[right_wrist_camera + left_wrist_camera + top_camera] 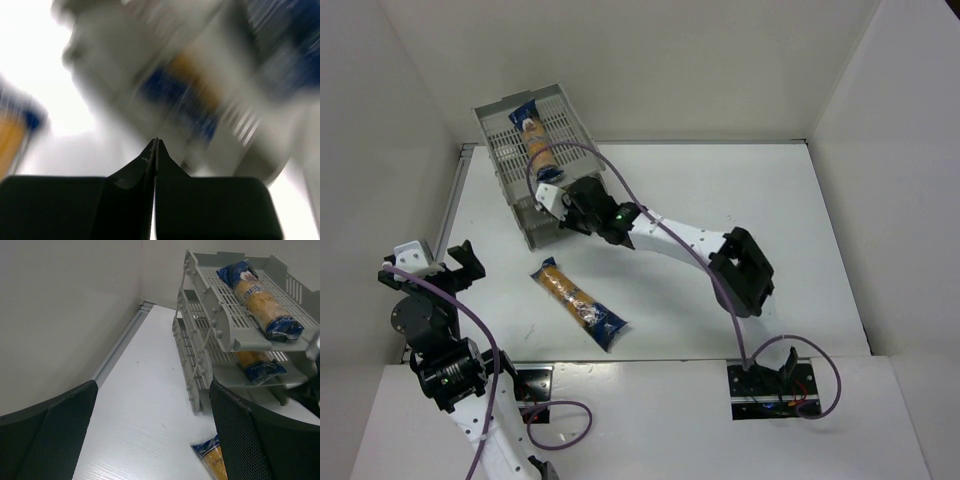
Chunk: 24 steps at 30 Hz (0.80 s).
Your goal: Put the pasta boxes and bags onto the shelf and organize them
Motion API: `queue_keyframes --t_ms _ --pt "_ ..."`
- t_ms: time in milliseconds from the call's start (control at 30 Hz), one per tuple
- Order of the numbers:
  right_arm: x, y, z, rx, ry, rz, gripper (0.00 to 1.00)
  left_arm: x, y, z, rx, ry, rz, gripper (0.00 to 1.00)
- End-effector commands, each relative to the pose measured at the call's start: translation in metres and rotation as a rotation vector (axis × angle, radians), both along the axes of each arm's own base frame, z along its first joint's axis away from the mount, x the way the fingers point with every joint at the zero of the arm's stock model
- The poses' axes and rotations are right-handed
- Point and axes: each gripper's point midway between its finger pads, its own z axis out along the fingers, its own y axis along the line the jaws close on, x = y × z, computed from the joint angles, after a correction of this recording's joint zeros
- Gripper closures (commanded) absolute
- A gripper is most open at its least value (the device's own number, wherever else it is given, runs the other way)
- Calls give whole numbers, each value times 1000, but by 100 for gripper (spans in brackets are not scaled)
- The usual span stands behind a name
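**Two Bags Shelved, One Lying on the Table**

The grey shelf (535, 165) is standing at the far left of the white table (750, 200), its back close to the rear wall and its open front facing the arms. One pasta bag (534, 138) is lying lengthwise in the top tray. A second bag (578, 303) is lying flat on the table in front of the shelf, only slightly apart from it and angled toward the near edge, with bare surface on every side. The table's right half is offering wide room.

The right gripper (558, 212) is reaching across to the front edge of the shelf, just below the end of the top bag. Its own camera is showing the two fingers (150, 160) pressed flat together with nothing between them, while everything beyond is blurring into grey, blue and orange.

The left gripper (460, 262) is hanging near the left wall, beside the metal rail (455, 200) edging the table. Its pads (60, 435) are spread wide apart, holding nothing.

The left wrist camera is revealing what the overhead view is hiding: a third bag (257, 365) is resting in the middle tray, its blue end poking out at the front lip. It is also showing a strip of bare table between the shelf's side and the rail. What the bottom tray is holding cannot be told.
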Motion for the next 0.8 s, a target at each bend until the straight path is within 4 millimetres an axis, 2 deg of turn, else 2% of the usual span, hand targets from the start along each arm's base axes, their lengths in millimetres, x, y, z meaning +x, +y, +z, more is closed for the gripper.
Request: queue_keyframes --t_ms 0,33,67,100,133,167,200,233,300,333,367,433,467,500,567,667,733,767 --pt "-55 -28 18 -42 45 94 100 -2 -1 13 29 -46 -1 1" --pt "-62 -38 37 -24 31 94 100 -2 -1 13 29 -46 -1 1" --pt "-70 -46 28 -18 90 65 100 -2 -1 13 29 -46 -1 1" --pt "-76 -52 30 -6 121 47 94 -2 -1 13 29 -46 -1 1" --pt "-90 -63 14 -32 197 39 77 -3 -2 14 34 -54 -1 1" --pt "-103 -70 18 -1 258 25 23 -3 -2 14 34 -54 -1 1" --pt "-119 -72 10 -13 312 54 1 -3 -2 14 34 -54 -1 1" --pt "-141 -81 -12 -46 408 91 1 -3 -2 14 34 -54 -1 1" --pt "-179 -75 -24 -44 499 129 1 -3 -2 14 34 -54 -1 1" --pt "-193 -77 -38 -68 537 139 1 -3 -2 14 34 -54 -1 1" --pt "-200 -69 -38 -49 535 154 1 -3 -2 14 34 -54 -1 1" --pt "-212 -55 -56 -58 558 125 1 -5 -3 16 39 -62 -1 1" --pt "-210 -48 -62 -46 551 94 1 -5 -3 16 39 -62 -1 1" --pt "-207 -47 -80 -63 573 55 1 -5 -3 16 39 -62 -1 1" --pt "-213 -38 -93 -50 616 -3 1 -4 -5 16 39 -62 -10 1" --pt "-207 -45 -116 -75 606 -118 1 -5 -8 18 44 -71 -21 1" --pt "-199 -59 -136 -110 566 -218 1 -8 -7 19 48 -82 -7 1" --pt "-196 -64 -139 -107 561 -261 1 -8 -8 20 46 -83 -9 1"
